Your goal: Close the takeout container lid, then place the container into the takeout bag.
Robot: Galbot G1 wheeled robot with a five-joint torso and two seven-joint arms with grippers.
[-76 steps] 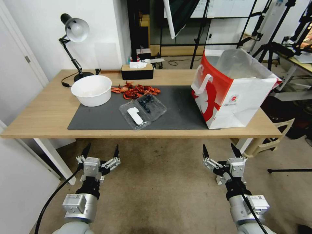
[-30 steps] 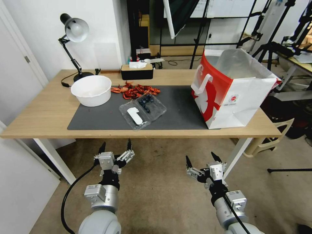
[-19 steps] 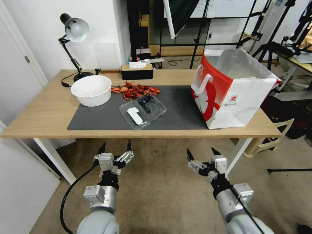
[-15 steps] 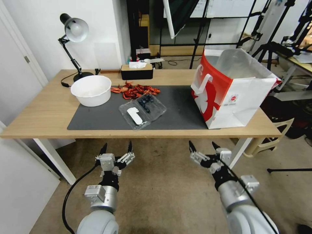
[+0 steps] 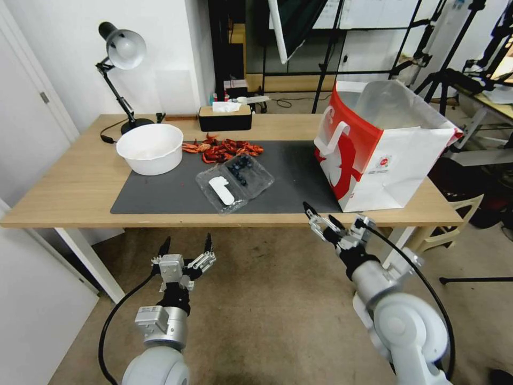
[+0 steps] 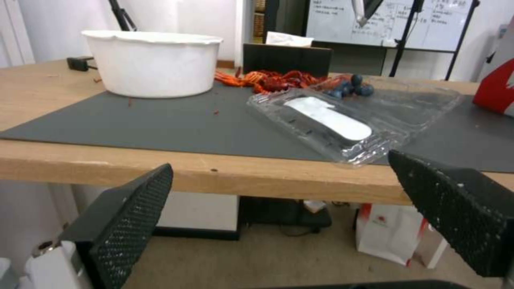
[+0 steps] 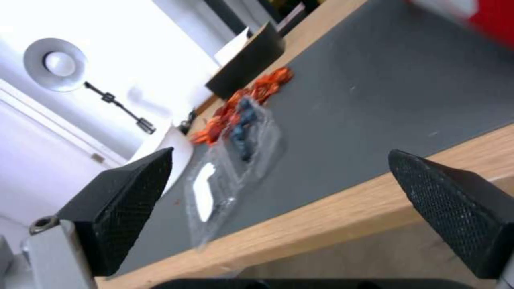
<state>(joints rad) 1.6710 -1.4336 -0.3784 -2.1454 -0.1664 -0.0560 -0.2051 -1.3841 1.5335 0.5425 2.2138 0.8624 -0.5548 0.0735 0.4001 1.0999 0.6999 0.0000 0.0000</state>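
— Two grippers, both with nothing in them. How do they stand?

— The left gripper (image 5: 184, 246) hangs in front of the table's near edge, fingers spread wide. The right gripper (image 5: 319, 214) is higher, by the table (image 5: 80, 182) edge at about 4 o'clock from the takeout container (image 5: 235, 182), its jaws also well apart and tilted toward the mat.

— And the container itself?

— It lies open on the grey mat (image 5: 160, 192), near the front edge. The lid (image 5: 220, 191) is folded flat toward the robot, white label up; the blueberries (image 5: 240, 167) sit in the far half. The white bowl (image 5: 150, 148) is at 10 o'clock from it, the red crayfish (image 5: 222, 149) at 12, touching or nearly so. The takeout bag (image 5: 382, 149) stands open at 3 o'clock, well apart.

— What could go wrong?

— I'd judge the thin clear lid hard to catch: a finger pressing on it instead of getting under it may skid the whole box toward the crayfish. A tilt while closing could roll berries out. The right arm also risks clipping the table edge on its way up.
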